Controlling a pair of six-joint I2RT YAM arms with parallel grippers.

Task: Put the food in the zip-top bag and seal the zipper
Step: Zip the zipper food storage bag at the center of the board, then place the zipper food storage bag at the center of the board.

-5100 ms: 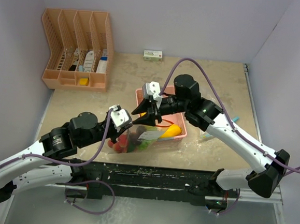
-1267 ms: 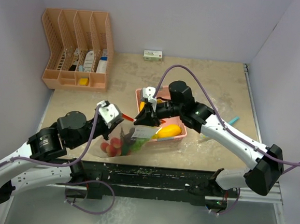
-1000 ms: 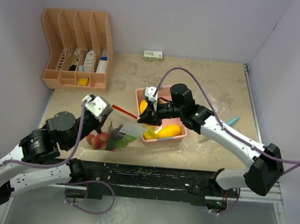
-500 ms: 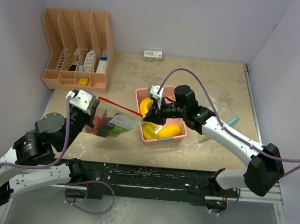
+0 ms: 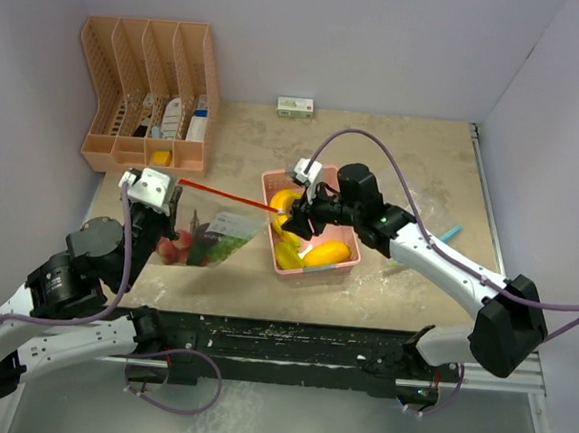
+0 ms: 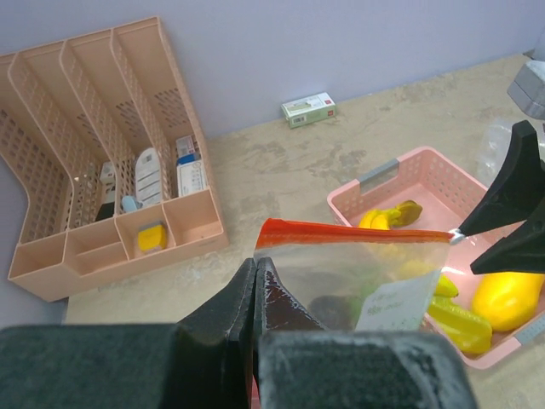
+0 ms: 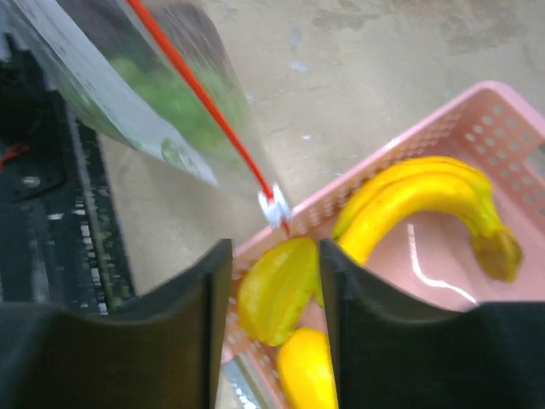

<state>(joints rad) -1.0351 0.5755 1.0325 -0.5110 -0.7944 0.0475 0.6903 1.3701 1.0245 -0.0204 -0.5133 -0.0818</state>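
— Holding the zip-top bag [image 5: 213,236], was our left gripper [image 6: 255,274] clamped on its corner?
— Yes. Bananas [image 7: 409,192] lay unbagged in the pink basket [image 5: 346,265]; our zipper [image 5: 226,195] ran lengthwise toward the right gripper [image 7: 271,256], jaws apart, slider [image 7: 274,207] just ahead.

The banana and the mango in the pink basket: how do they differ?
The banana is long, curved, with a dark tip; the mango is short, plump and more orange. The banana lies at the pink basket's far end, the mango at its near end. Both are yellowish fruit.
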